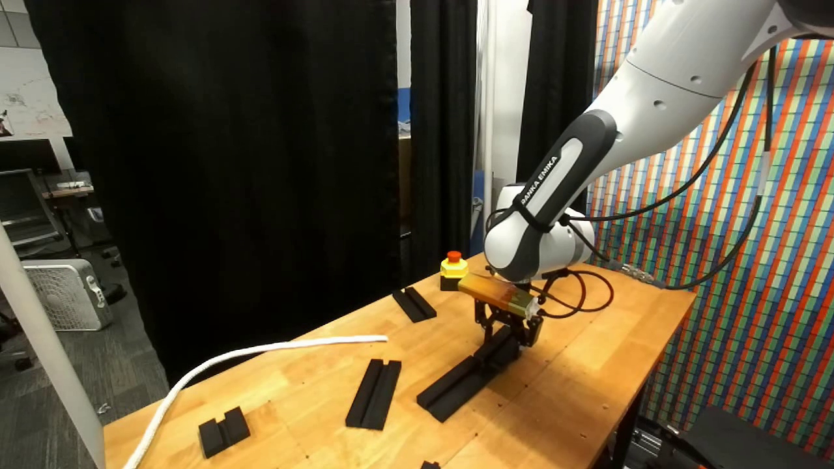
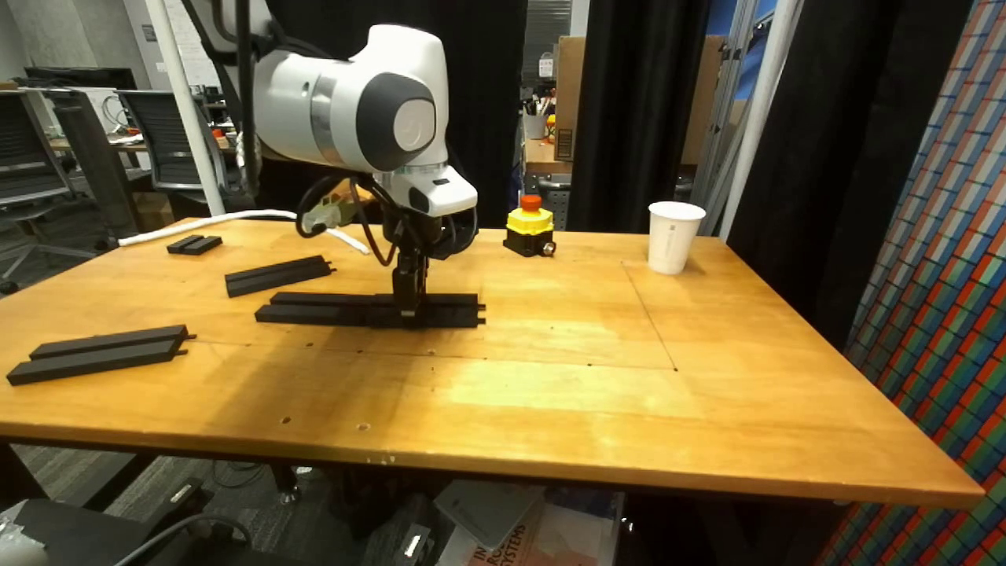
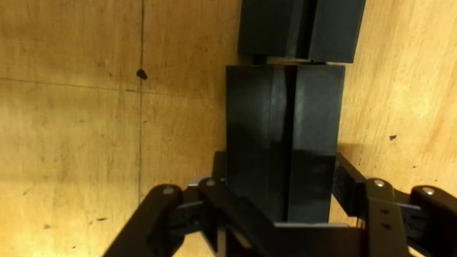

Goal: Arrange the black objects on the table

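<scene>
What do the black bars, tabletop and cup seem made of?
Black bars: probably plastic, matte, judging by their even, dull faces.
Tabletop: apparently wood, lightly glossy; grain and bright reflections show.
Cup: probably paper, smooth white, by its tapered wall; perhaps plastic.

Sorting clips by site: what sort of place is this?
Probably a robotics lab, perhaps in an office building: a robot arm reaches over a table that bears what looks like a stop button, with office chairs in the background.
</scene>
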`<action>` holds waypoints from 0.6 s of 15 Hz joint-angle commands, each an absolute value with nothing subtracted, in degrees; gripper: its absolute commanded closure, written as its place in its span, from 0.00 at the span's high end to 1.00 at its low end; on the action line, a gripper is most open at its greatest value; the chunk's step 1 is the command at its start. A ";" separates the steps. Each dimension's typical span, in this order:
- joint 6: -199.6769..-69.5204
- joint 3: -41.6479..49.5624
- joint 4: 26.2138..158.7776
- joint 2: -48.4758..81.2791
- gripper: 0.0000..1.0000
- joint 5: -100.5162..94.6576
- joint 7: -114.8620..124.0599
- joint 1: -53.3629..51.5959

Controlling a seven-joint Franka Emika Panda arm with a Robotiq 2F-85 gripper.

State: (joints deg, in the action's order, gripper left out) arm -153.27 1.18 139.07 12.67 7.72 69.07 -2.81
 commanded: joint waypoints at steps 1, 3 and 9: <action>-152.70 2.01 137.97 13.17 0.45 7.55 71.03 -4.01; -152.95 1.84 137.79 13.61 0.45 7.98 71.23 -4.00; -153.35 1.55 136.87 14.78 0.45 8.54 71.57 -3.95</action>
State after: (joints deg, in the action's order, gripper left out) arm -153.27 1.19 138.78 13.15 7.72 70.73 -3.09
